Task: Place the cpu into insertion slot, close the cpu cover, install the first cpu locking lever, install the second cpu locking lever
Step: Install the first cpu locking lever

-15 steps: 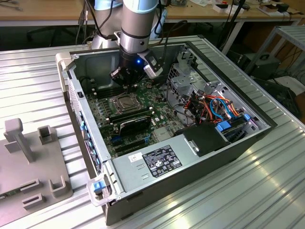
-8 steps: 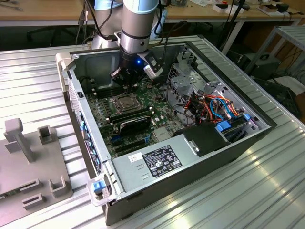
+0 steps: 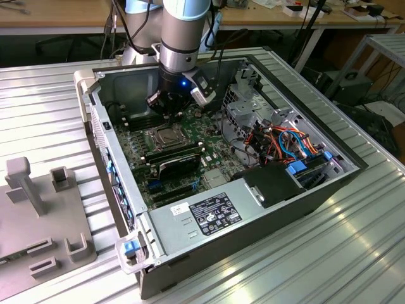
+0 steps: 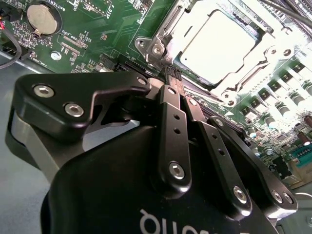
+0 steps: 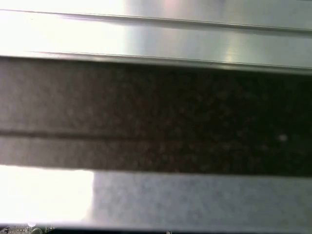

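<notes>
Nearest the lens in the second wrist view, you have the gripper (image 4: 173, 74). Its black body takes up the lower half of the frame, and its two fingers (image 4: 171, 126) run up to centre frame, pressed together at the tips. Whether anything is pinched between them cannot be told. The tips sit just beside the lower-left corner of the cpu cover (image 4: 263, 58), a silvery frame plate lying flat. Through its square window shows the cpu (image 4: 219, 41), upper right of the frame, its metal top pale, smooth and glaring under the light. Green circuit board (image 4: 112, 24) surrounds it, and a coin battery (image 4: 41, 17) sits at upper left.

In the first wrist view you get bright ribbed metal (image 5: 156, 39) across the top and a dark band beneath, too blurred to identify.

In the exterior view your arm (image 3: 183, 38) stands at top centre, reaching into the open computer case (image 3: 266, 247). The gripper hangs just above the insertion slot (image 3: 154, 140), left of centre, where the cpu sits grey and square. The case rests on a ribbed metal table (image 3: 329, 272). A grey fixture (image 3: 38, 209) lies at lower left.
</notes>
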You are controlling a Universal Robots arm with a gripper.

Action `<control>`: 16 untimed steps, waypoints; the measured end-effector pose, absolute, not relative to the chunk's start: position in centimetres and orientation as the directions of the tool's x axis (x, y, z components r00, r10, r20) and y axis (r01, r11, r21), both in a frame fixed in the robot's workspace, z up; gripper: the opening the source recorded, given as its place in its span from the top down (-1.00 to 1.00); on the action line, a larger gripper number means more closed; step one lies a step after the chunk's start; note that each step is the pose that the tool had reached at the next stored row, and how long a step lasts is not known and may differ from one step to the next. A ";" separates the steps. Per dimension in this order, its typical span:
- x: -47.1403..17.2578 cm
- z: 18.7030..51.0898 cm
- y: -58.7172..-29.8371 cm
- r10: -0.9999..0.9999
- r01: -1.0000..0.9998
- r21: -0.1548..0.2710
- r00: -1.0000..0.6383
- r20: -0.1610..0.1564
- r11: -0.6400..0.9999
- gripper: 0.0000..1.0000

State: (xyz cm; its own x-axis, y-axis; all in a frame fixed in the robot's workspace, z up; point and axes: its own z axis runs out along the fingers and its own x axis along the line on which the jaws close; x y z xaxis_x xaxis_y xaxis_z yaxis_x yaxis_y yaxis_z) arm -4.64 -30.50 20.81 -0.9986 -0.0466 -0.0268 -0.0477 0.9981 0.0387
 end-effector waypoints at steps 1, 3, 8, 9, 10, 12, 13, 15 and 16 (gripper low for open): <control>-4.6 20.8 -30.5 -0.047 -0.048 0.039 -0.999 -0.027 0.998 0.79; -4.6 20.8 -30.6 -0.047 -0.048 0.039 -0.999 -0.027 0.998 0.79; -4.6 20.8 -30.7 -0.047 -0.048 0.039 -0.999 -0.026 0.998 0.79; -4.6 20.8 -30.8 -0.047 -0.048 0.039 -0.999 -0.026 0.998 0.79; -4.6 20.8 -30.8 -0.046 -0.047 0.039 -0.999 -0.026 0.998 0.79; -4.6 20.8 -30.8 -0.047 -0.048 0.038 -0.999 -0.026 0.998 0.79; -4.6 20.8 -30.8 -0.047 -0.048 0.038 -0.999 -0.026 0.998 0.79; -4.6 20.7 -30.8 -0.047 -0.048 0.039 -0.999 -0.025 0.998 0.79; -4.5 20.6 -30.8 -0.047 -0.048 0.038 -0.999 -0.025 0.998 0.79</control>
